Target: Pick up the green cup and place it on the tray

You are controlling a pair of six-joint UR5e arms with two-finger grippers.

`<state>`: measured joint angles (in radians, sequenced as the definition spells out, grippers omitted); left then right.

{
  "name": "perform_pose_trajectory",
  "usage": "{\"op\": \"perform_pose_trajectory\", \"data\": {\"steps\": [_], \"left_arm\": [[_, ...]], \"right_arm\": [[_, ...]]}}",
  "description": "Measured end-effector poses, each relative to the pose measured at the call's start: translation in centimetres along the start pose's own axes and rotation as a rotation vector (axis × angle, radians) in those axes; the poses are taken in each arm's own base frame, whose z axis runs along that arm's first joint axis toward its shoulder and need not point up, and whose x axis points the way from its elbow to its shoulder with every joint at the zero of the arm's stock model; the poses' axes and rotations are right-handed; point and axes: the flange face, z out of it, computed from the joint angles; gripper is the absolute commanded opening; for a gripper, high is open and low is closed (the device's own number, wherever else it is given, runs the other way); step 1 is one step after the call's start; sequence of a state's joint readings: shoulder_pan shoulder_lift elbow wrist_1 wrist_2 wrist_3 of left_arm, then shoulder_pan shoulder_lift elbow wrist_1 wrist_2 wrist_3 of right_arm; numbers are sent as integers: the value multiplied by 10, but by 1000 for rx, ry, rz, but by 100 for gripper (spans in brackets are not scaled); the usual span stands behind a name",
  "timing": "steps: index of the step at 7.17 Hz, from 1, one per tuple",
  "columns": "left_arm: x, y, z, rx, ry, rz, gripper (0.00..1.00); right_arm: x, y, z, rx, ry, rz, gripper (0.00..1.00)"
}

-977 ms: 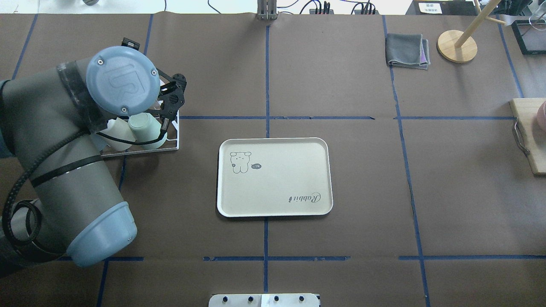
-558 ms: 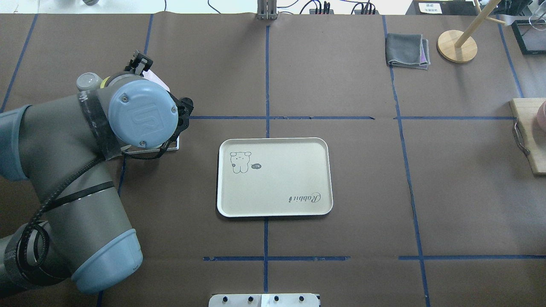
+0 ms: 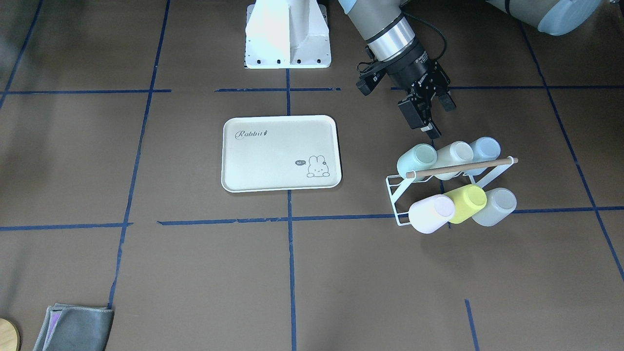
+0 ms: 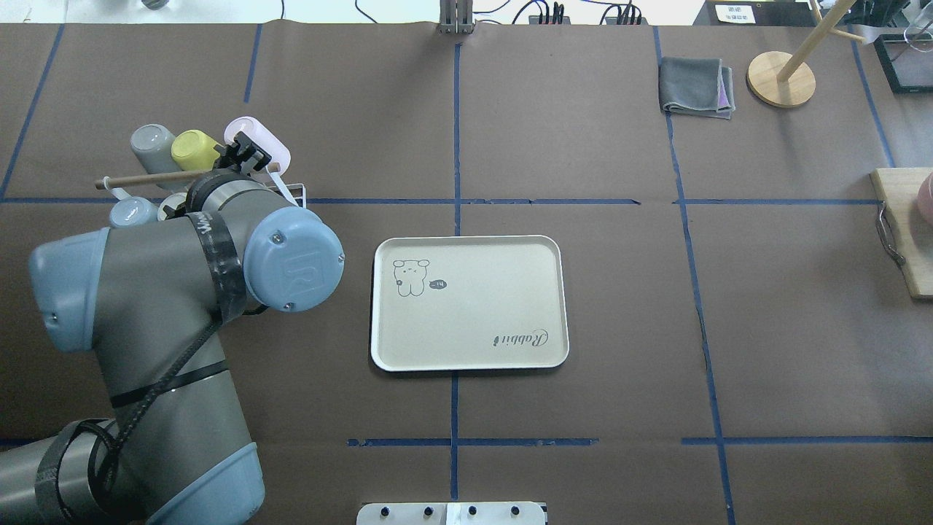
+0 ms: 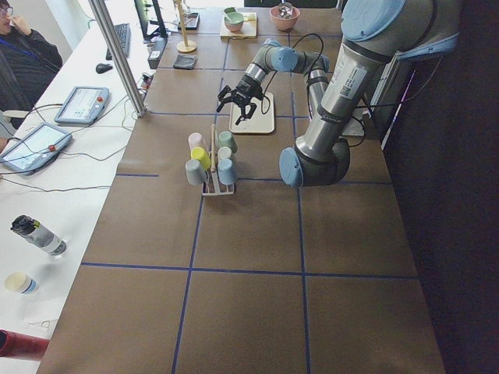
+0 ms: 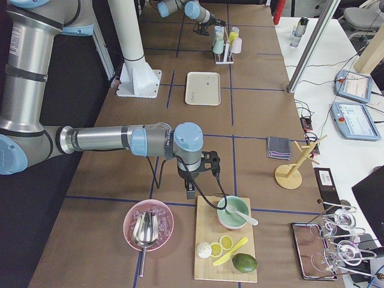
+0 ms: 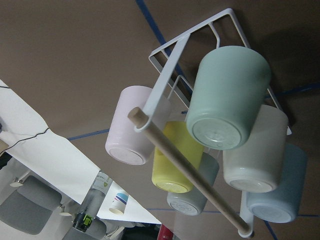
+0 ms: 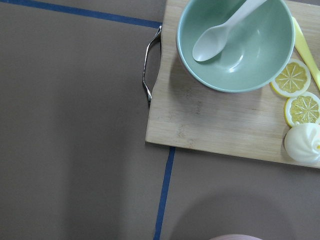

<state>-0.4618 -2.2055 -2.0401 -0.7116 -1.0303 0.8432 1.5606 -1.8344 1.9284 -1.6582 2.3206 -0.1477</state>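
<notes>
On the brown paper counter (image 4: 583, 408), a white wire cup rack (image 7: 160, 82) holds a yellow-green plastic cup (image 3: 468, 202). Seen from overhead, a folded grey cloth (image 4: 692, 86) lies at 1 o'clock.

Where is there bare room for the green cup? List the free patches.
The tray is bare between its Rabbit script and bunny drawing. The table strip between tray and rack is free. Crowded: the rack, six cups packed, left gripper near the green cup.
</notes>
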Motion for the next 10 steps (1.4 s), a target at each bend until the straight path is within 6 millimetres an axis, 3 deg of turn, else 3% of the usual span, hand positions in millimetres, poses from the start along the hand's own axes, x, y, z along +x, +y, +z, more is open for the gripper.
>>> {"op": "perform_pose_trajectory", "data": {"steps": [2,6,10], "left_arm": [[3,-17,-1,-8,2,84,100],[-6,-55,28,-30,9,114,100],[-10,-80,49,-37,0,113,100]], "right_arm": [[1,2,1,-4,0,4,100],[3,5,4,-10,-2,8,100],[3,6,4,-10,-2,8,100]]}}
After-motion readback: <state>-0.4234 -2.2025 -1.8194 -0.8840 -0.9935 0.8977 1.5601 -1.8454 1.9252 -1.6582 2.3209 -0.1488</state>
